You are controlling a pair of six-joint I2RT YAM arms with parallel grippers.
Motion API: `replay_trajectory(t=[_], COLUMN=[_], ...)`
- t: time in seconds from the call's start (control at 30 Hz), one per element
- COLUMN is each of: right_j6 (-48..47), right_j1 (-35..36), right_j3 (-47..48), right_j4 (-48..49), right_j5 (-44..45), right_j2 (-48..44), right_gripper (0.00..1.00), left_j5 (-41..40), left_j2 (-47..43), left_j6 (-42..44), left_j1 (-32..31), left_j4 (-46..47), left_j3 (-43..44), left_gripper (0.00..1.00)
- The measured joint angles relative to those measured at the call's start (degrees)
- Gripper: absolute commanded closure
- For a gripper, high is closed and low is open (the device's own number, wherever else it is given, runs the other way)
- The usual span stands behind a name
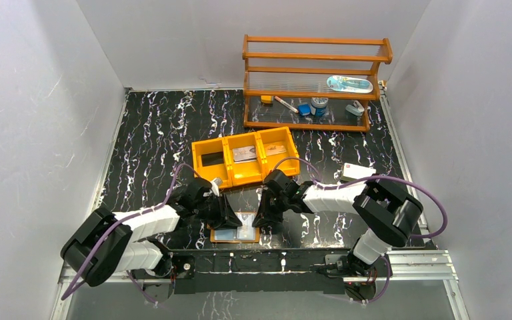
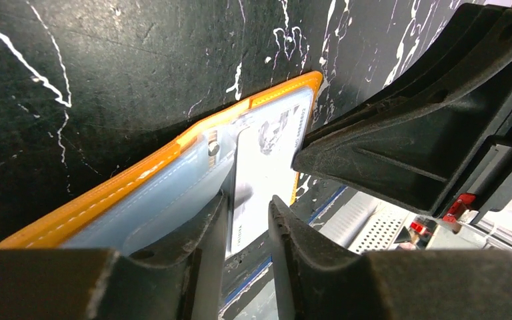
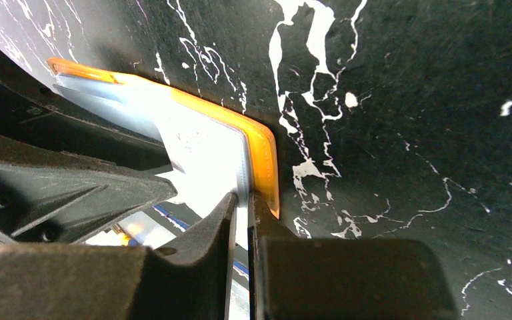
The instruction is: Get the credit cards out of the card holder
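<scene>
- At the bottom centre of the top view, the card holder (image 1: pixel 235 235) lies open and flat on the black marbled table (image 1: pixel 153 133), just above the arms' bases, with its pale blue-grey inside facing up.
- We see the left hand (image 1: pixel 230 220) coming down onto the holder's left part and the right hand (image 1: pixel 265 219) onto its right part, the two hands close together over it.
- In the left wrist view, a whitish credit card (image 2: pixel 267 167) sticks out of a shiny pocket, and its lower edge runs down between the left hand's fingers (image 2: pixel 193 253).
- The left hand is spread: the card fills the space between its fingers, and we see neither pad pressing on it.
- In the right wrist view, the right hand's fingers (image 3: pixel 207 233) are pressed almost together, pinching the thin pale edge of the holder just inside its orange border, at a corner.
- We cannot tell whether a card is caught in that pinch along with the pocket.
- Above the holder, at the centre of the top view, stands an orange tray (image 1: pixel 287 172) with three compartments. A grey card (image 1: pixel 245 155) lies in the middle one and a tan card (image 1: pixel 275 151) in the right one.
- To the right of the tray lies a white box (image 1: pixel 359 172), and a wooden shelf (image 1: pixel 313 59) holding small items stands at the upper right.
</scene>
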Motion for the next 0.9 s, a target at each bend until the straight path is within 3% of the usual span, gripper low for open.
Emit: replay_trajectory(t=[0.23,0.57,0.9], right_j6=[-0.3,-0.4,-1.7], right_j1=[-0.4,-0.2,1.2], right_j3=[0.0,0.7,1.7], right_j4=[-0.5,-1.7,-5.6], right_j5=[-0.5,0.4,4.8], right_j2=[0.0,-0.1,-2.5], right_gripper=[0.84,0.69,0.74], left_j5=[0.4,-1.2,-3.6], left_j2=[1.0,1.0,-2.1], left_j6=[-0.6,2.8,5.5], left_j1=[0.4,-0.1,-0.7], left_j4=[1.2,-4.9,-9.7], left_j3=[-0.8,2.4,4.5], left_gripper=[1.00,1.00,1.00])
